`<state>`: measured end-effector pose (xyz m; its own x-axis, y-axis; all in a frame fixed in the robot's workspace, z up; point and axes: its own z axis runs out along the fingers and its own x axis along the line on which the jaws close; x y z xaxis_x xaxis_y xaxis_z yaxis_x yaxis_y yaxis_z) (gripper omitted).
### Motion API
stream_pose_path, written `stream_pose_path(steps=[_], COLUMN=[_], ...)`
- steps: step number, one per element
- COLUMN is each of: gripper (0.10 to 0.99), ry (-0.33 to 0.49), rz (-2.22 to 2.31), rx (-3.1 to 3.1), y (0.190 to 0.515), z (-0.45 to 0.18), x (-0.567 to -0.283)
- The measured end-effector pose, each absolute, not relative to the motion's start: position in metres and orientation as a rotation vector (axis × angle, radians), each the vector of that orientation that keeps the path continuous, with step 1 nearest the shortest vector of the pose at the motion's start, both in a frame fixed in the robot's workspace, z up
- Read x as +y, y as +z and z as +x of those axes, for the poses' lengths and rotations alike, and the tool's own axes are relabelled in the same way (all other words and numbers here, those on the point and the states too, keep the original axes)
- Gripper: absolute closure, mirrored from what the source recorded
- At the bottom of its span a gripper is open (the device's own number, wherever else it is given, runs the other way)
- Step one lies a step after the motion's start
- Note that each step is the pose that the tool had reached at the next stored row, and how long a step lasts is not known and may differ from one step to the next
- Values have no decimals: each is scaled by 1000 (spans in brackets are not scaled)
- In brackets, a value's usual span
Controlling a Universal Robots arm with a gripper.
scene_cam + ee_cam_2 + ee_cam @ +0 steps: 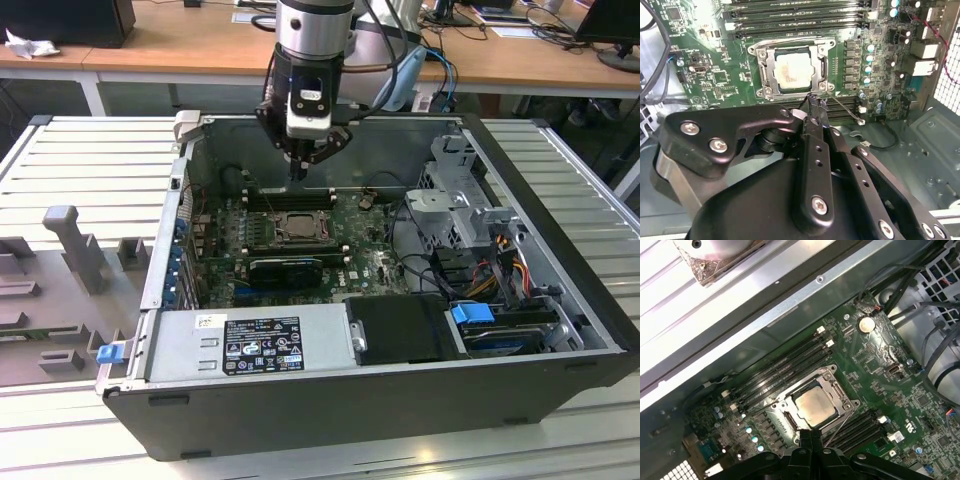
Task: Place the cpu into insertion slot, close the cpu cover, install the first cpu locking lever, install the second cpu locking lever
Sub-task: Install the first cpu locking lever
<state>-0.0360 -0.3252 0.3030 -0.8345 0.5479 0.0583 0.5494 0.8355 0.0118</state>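
Since the computer case (330, 400) lies open on its side, its contents show from the near wall back. A grey power supply (250, 345) runs along that wall, a drive cage (455, 200) with bundled cables sits toward the exterior view's right, and the green motherboard (370, 265) lies behind them. On the board sits the insertion slot (297, 228). The cpu (794, 70) lies flat inside it, with the cpu cover (766, 75) down around it. A thin locking lever (846, 109) juts out loose from the slot's corner. The gripper (812, 100) hangs above the board near the slot's edge, fingertips pressed together. The case rests on a slatted metal table (90, 150), beside grey fixtures (75, 250). Wooden desks (180, 40) stand beyond.
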Motion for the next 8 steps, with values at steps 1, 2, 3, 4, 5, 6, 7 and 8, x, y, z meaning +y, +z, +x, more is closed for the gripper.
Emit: stream_pose_path(steps=[1,2,3,4,5,6,7,8], gripper=[980,980,980,980,980,980,980,980], ry=[-43,-42,-44,-45,-46,-48,-49,-51], rz=[-870,-824,-782,-757,-737,-703,-685,-656], rx=[-2964,-2978,-2995,-3006,-3015,-3029,-3037,-3050], y=[303,303,303,303,302,302,302,301], z=[-36,-36,-36,-36,-36,-36,-36,-36], x=[-325,-325,-325,-325,-325,-325,-325,-325])
